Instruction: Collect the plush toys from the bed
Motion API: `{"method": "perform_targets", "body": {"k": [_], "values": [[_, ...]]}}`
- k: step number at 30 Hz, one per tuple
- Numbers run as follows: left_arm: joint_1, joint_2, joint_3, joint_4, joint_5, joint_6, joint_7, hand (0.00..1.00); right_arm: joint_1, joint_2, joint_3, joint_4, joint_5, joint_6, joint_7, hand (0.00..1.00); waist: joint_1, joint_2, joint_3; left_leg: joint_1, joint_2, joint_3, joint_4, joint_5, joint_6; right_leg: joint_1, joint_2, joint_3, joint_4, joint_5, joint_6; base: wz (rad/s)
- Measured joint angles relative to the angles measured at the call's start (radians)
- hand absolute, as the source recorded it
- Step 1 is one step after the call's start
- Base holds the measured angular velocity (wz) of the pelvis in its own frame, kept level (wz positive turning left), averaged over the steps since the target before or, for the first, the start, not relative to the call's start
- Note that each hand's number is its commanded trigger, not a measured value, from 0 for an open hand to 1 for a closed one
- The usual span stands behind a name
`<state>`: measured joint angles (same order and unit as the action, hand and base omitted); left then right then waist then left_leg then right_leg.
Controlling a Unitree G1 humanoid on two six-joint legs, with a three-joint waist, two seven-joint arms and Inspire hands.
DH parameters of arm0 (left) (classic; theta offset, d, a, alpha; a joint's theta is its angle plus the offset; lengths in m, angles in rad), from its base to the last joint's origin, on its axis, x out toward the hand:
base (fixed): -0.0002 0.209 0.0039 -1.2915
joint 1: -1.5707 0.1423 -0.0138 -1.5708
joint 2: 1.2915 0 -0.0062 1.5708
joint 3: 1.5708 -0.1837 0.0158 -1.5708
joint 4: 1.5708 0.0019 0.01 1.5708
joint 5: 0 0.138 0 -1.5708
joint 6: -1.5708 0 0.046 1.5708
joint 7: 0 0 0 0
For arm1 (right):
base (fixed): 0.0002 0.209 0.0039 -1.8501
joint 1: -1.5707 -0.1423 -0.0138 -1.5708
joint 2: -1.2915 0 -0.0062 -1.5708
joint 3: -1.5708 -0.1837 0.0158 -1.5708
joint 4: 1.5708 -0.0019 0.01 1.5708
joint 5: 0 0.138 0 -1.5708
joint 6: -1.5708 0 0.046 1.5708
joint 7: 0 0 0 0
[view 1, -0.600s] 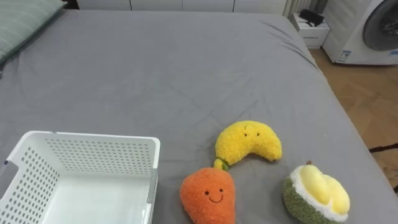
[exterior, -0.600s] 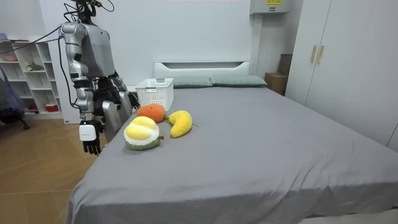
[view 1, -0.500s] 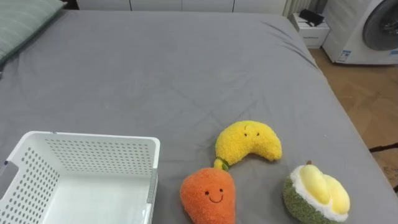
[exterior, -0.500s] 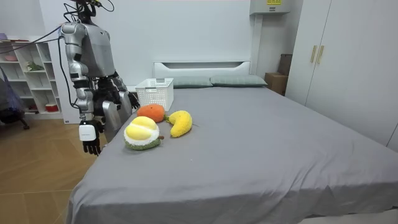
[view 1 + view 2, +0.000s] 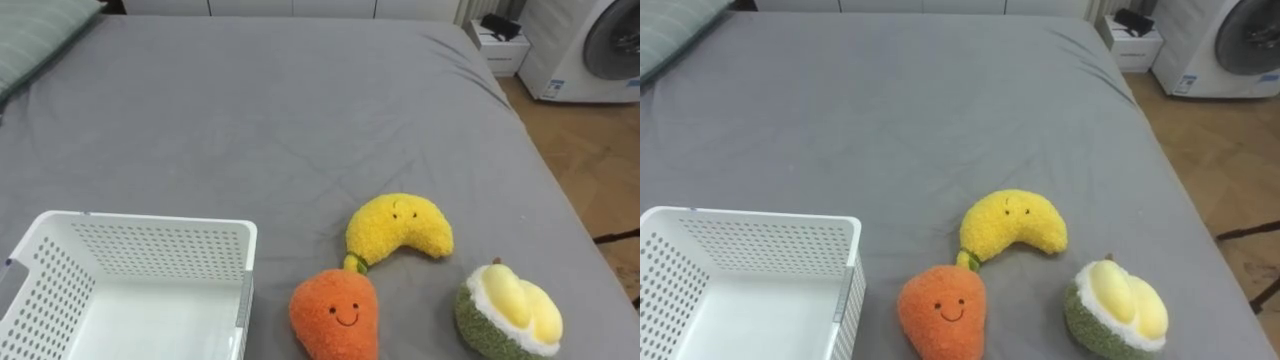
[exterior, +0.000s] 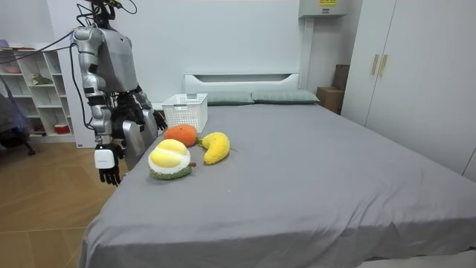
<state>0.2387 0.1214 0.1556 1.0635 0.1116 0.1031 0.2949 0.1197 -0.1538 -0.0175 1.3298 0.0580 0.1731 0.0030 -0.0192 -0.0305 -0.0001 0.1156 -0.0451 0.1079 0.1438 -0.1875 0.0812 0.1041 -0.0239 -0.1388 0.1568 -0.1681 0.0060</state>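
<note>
Three plush toys lie on the grey bed [image 5: 300, 110] close to its near edge: a yellow banana [image 5: 400, 228], an orange carrot with a smiling face [image 5: 335, 315] and a green-and-yellow durian [image 5: 508, 312]. An empty white perforated basket [image 5: 150, 222] stands to the left of the carrot. In the room view I stand at the bedside by the toys, the durian [image 6: 170, 159] nearest me. My right hand [image 6: 110, 168] hangs at my side with relaxed fingers. My left hand [image 6: 158, 119] is low by the bed's edge near the basket [image 6: 185, 112].
A striped pillow [image 5: 35, 35] lies at the far left of the bed. Beyond the bed's right edge are wooden floor, a washing machine [image 5: 590, 45] and a small white cabinet [image 5: 500, 45]. In the room view a shelf [image 6: 37, 97] stands behind me and wardrobes [image 6: 416, 82] line the right.
</note>
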Motion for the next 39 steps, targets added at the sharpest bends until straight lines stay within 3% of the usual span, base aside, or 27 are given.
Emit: {"method": "perform_targets", "body": {"k": [12,22,29,37,39], "values": [[0.012,0.008,0.100,-0.005,0.021,0.000,-0.004,0.00,0.053,-0.006,-0.205,0.010,0.144,-0.004,-0.038,0.00,-0.012,-0.018,0.0006,0.003,0.001,0.003,-0.009,0.000,0.000,0.002,0.003,0.013,-0.002,0.000,0.000,0.00],[0.011,0.027,0.118,-0.004,0.037,0.001,-0.023,0.00,-0.007,-0.096,-0.283,-0.090,0.187,-0.011,-0.102,0.00,-0.008,-0.045,0.0040,-0.003,0.005,0.025,-0.009,0.000,0.000,-0.011,0.007,0.032,-0.003,0.004,0.000,-0.06],[0.010,0.031,0.117,-0.005,0.038,-0.017,0.008,0.00,-0.030,-0.109,-0.281,-0.351,0.206,-0.050,-0.156,0.00,0.000,-0.072,0.0050,-0.015,0.009,0.030,-0.007,0.002,-0.003,-0.022,0.010,0.032,-0.006,0.009,-0.004,-0.01],[-0.007,0.032,0.113,-0.006,0.037,-0.018,0.006,0.00,-0.029,-0.097,-0.237,-0.737,0.129,-0.063,-0.196,0.00,0.026,-0.065,0.0027,-0.035,0.018,0.052,-0.007,0.004,-0.006,-0.052,0.010,0.027,0.006,0.019,-0.011,-0.06],[-0.007,0.034,0.094,-0.007,0.037,-0.017,0.008,0.00,-0.032,-0.097,-0.207,-0.844,0.110,-0.080,-0.211,0.00,0.028,-0.060,0.0054,-0.039,0.018,0.051,-0.007,0.004,-0.006,-0.054,0.010,0.027,0.011,0.019,-0.011,0.00]]}}
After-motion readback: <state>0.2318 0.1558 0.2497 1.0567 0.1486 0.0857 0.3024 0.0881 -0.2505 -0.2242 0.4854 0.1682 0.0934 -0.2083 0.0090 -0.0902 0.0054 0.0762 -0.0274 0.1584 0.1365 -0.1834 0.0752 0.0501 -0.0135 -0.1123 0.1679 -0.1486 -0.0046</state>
